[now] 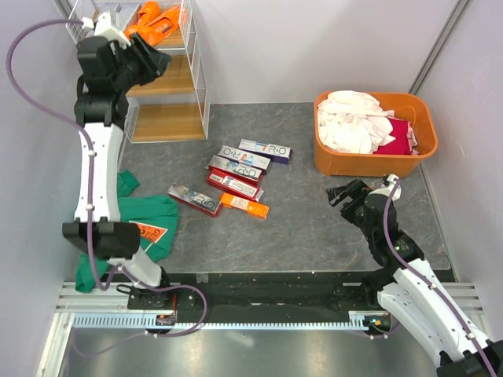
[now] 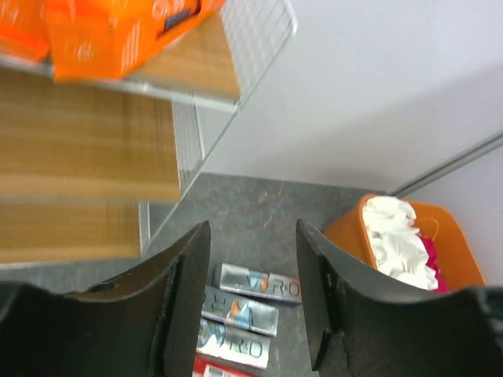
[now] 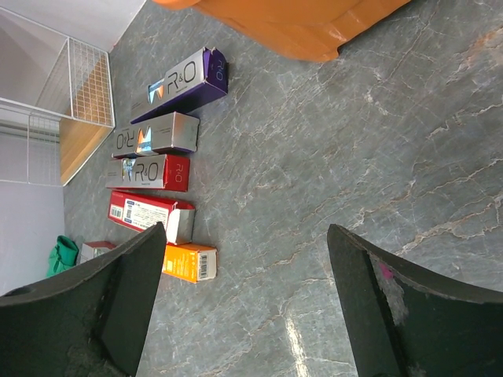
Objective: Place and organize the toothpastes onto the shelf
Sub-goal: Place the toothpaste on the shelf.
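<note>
From above, I count a few orange packages [image 1: 153, 23] on the top board of the shelf [image 1: 169, 78], with my left gripper [image 1: 153, 59] just beside them. About six toothpastes [image 1: 236, 177] lie on the grey mat [image 1: 314, 228].

In the left wrist view, the jaws are partly apart and hold nothing, and the lower boards show no cartons.

In the right wrist view, my right gripper [image 3: 245, 236] is spread wide and empty over the marbled mat. White walls [image 1: 314, 47] surround the table.

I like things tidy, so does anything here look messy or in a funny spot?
Yes. The orange packages on the shelf's top board lie crooked, not in a neat row.
</note>
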